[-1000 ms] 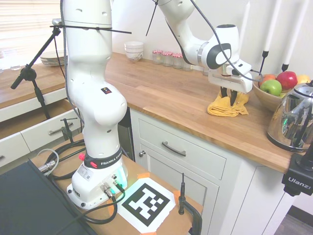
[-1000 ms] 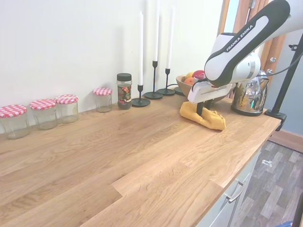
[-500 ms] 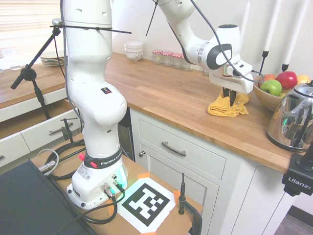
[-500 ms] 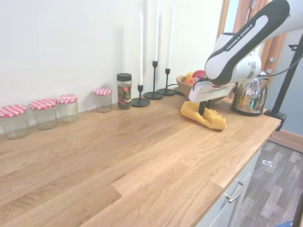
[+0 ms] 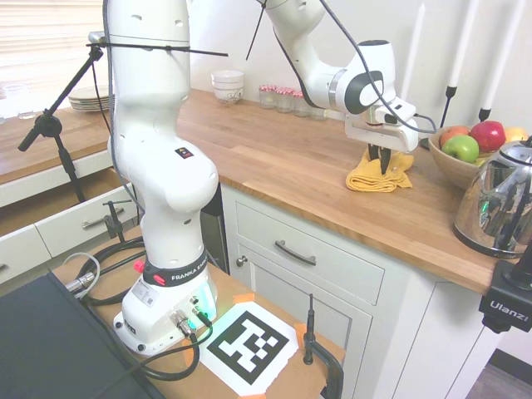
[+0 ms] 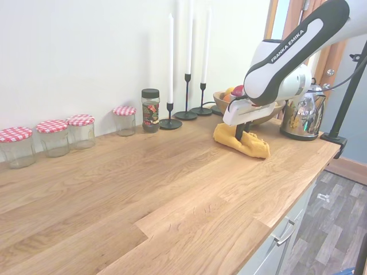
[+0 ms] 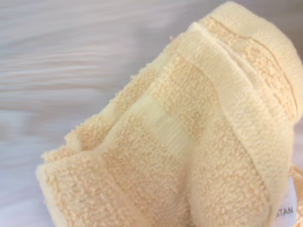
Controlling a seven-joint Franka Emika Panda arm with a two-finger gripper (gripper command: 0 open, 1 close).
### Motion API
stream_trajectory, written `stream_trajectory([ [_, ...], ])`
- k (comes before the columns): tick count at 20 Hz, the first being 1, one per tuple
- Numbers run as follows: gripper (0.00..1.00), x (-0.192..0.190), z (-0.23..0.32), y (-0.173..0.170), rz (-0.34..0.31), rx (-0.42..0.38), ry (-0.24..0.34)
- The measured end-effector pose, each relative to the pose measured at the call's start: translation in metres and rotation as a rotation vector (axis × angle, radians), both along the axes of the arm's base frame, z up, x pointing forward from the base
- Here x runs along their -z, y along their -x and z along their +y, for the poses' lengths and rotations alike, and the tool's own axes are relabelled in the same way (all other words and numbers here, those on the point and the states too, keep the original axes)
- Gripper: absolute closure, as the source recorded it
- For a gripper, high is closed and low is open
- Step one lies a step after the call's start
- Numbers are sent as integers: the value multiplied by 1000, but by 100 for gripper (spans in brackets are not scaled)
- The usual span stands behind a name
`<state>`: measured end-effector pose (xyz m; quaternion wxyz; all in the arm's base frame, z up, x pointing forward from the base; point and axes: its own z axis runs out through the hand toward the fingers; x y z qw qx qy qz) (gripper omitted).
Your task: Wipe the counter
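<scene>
Yellow towel (image 5: 378,173) sits bunched on the wooden counter (image 5: 283,162), between the front and back edges at the fruit-bowl end, our claw (image 5: 379,163) pinching it. We judge wiping underway; next we drag it along the bare wood.

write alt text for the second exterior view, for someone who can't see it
A white robot arm's gripper presses into a yellow towel on a wooden counter. Along the wall stand jars with red-checked lids, candlesticks and a fruit bowl.
</scene>
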<state>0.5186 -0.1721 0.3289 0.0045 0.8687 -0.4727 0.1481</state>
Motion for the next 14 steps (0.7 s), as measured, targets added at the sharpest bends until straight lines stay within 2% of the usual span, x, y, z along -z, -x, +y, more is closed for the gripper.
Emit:
stream_trajectory([
  [7,100,1,84,-20,1,-85,39],
  [14,100,4,186,-24,-3,-180,75],
])
